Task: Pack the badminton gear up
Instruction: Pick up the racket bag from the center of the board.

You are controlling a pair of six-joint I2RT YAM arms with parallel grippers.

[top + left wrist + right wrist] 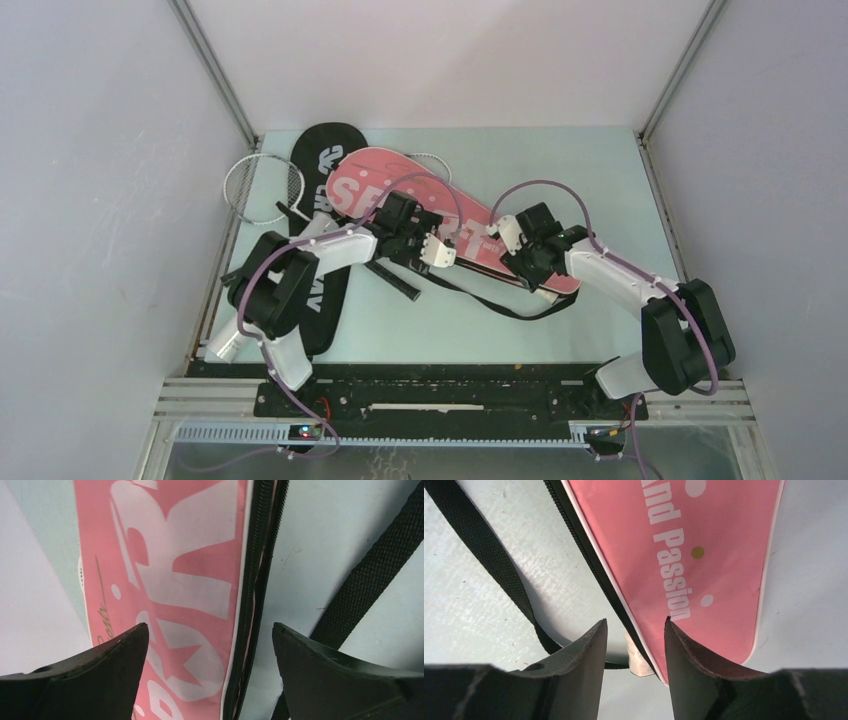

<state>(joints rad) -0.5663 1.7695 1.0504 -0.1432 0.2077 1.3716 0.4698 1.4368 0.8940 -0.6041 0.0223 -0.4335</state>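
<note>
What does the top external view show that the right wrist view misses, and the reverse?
Top external only: the black racket cover, a white-framed racket head beside it, and the left gripper. Right wrist only: the "And Passion" lettering and a pale end low in frame. Both: the pink racket cover, its black strap, the right gripper.

Left end effector (210,625) splayed, right end effector (635,620) parted

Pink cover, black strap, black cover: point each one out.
Pink cover (370,180), top view, its wide end.
Black strap (483,545), right wrist view, middle of the visible run.
Black cover (318,142), top view, its rounded far end.
</note>
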